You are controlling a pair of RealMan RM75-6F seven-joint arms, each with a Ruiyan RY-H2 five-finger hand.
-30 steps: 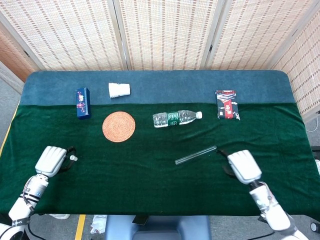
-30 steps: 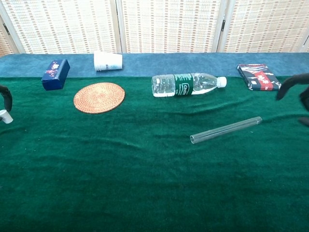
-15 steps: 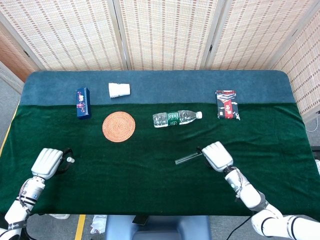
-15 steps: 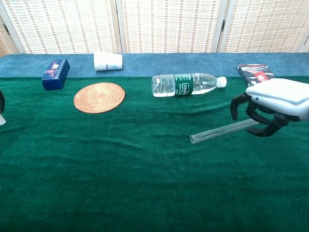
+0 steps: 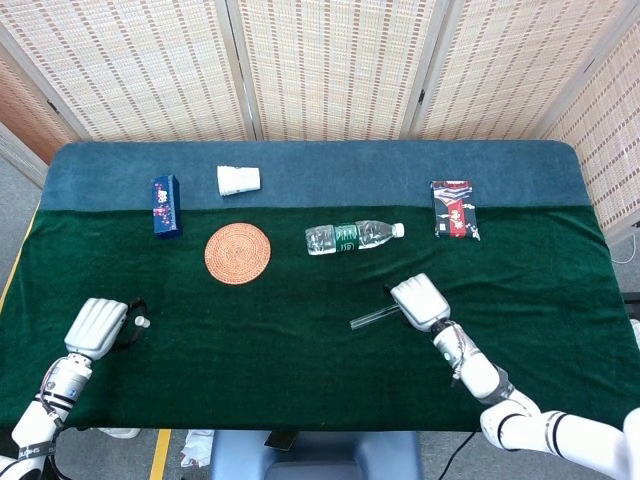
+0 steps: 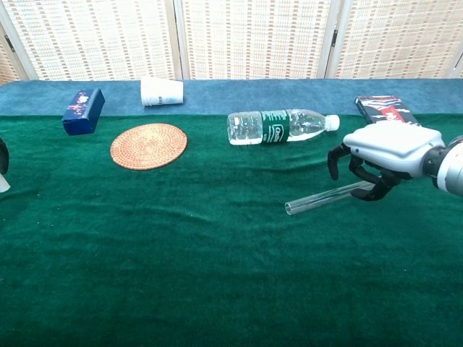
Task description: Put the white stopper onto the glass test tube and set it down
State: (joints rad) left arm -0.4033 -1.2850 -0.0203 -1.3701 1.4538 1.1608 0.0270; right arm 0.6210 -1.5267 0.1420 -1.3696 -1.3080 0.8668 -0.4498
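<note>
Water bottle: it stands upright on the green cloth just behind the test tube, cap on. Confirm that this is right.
Not upright. The chest view shows the water bottle lying on its side on the green cloth, just behind the test tube, white cap on.

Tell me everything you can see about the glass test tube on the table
The glass test tube is a slim, clear, colourless cylinder that looks like glass. It lies flat on the green cloth, slanted, with its open mouth at the near left end. It has no stopper on it and looks empty. Its far end runs under the right hand, whose dark fingers curl down over it; whether they grip it yet cannot be told. The water bottle lies apart, beyond it.
</note>
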